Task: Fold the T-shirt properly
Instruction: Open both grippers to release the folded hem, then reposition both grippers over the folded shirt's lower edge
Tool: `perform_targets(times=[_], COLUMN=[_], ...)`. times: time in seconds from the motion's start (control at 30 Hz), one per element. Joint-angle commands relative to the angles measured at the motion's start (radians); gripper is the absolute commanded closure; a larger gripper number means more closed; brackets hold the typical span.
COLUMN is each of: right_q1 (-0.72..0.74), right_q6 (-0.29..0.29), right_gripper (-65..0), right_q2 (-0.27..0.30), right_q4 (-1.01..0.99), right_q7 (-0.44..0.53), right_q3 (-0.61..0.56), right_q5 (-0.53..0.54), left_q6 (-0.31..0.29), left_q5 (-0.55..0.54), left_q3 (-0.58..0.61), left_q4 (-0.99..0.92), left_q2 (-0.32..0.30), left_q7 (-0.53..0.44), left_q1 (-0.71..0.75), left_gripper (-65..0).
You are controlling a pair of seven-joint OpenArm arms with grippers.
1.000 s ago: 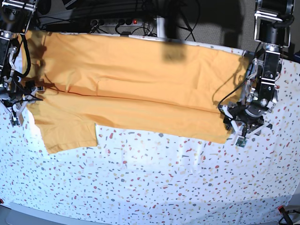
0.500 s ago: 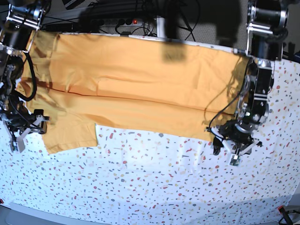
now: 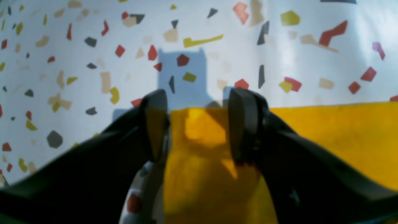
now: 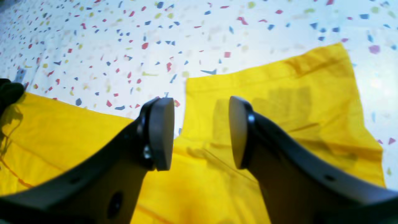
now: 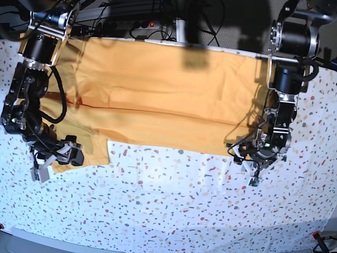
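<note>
Nearest the camera, bare speckled surface (image 5: pixel 174 211). Beyond it, the left gripper (image 5: pixel 255 167) straddles the T-shirt (image 5: pixel 158 100) hem, fingers (image 3: pixel 242 124) apart; the right gripper (image 5: pixel 45 167) hangs over the sleeve, fingers (image 4: pixel 160 133) apart. The shirt lies spread across the far edge.

In the base view the right arm's links cover the sleeve end of the T-shirt (image 5: pixel 158 110), and the right gripper (image 5: pixel 43 167) shows too small there to tell how its jaws stand. The left gripper (image 5: pixel 254 171) is likewise too small in that view, and the arm above it hides the shirt's corner on that side; the table (image 5: pixel 174 205) runs off the frame on both sides. In the left wrist view the gripper's near parts are a dark blur cut off by the bottom edge, and whether the fingertips (image 3: pixel 155 124) touch the cloth cannot be told.
</note>
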Motion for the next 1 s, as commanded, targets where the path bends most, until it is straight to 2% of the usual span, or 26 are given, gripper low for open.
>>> perform_targets(times=[0.0, 0.07, 0.13, 0.33, 0.4, 0.5, 0.87, 0.93, 0.97], right_q1=[0.026, 0.026, 0.026, 0.027, 0.031, 0.054, 0.096, 0.096, 0.096], right_q6=[0.015, 0.015, 0.015, 0.015, 0.015, 0.014, 0.014, 0.014, 0.014], right_gripper=[-28.7, -28.6, -28.7, -28.6, -28.6, -28.6, -28.6, -28.6, -28.6], right_q2=[0.013, 0.008, 0.008, 0.009, 0.009, 0.009, 0.008, 0.008, 0.008], right_q4=[0.017, 0.017, 0.017, 0.017, 0.017, 0.013, 0.012, 0.012, 0.012], right_q7=[0.030, 0.030, 0.030, 0.070, 0.116, 0.129, 0.122, 0.113, 0.105], right_q3=[0.005, 0.005, 0.005, 0.005, 0.005, 0.005, 0.005, 0.005, 0.005], right_q5=[0.012, 0.012, 0.012, -0.013, -0.063, -0.129, -0.127, -0.126, -0.126], left_q6=[0.004, 0.007, 0.006, 0.006, 0.006, 0.006, 0.003, 0.003, 0.003], left_q5=[0.016, 0.016, 0.006, -0.025, -0.025, -0.026, -0.025, -0.024, -0.025], left_q3=[-0.003, -0.003, -0.003, -0.003, -0.003, -0.003, -0.003, -0.003, -0.003], left_q4=[0.008, 0.010, 0.018, 0.087, 0.118, 0.161, 0.199, 0.199, 0.199], left_q2=[-0.008, -0.009, -0.010, -0.010, -0.009, -0.009, -0.010, -0.010, -0.010], left_q7=[0.029, 0.029, 0.030, 0.041, 0.041, 0.041, 0.091, 0.102, 0.115], left_q1=[-0.020, -0.023, -0.022, -0.022, -0.022, -0.022, -0.017, -0.018, -0.019], left_gripper=[-27.4, -16.3, 0.0, 0.0, 0.0, 0.0, 0.0, -17.9, -24.3])
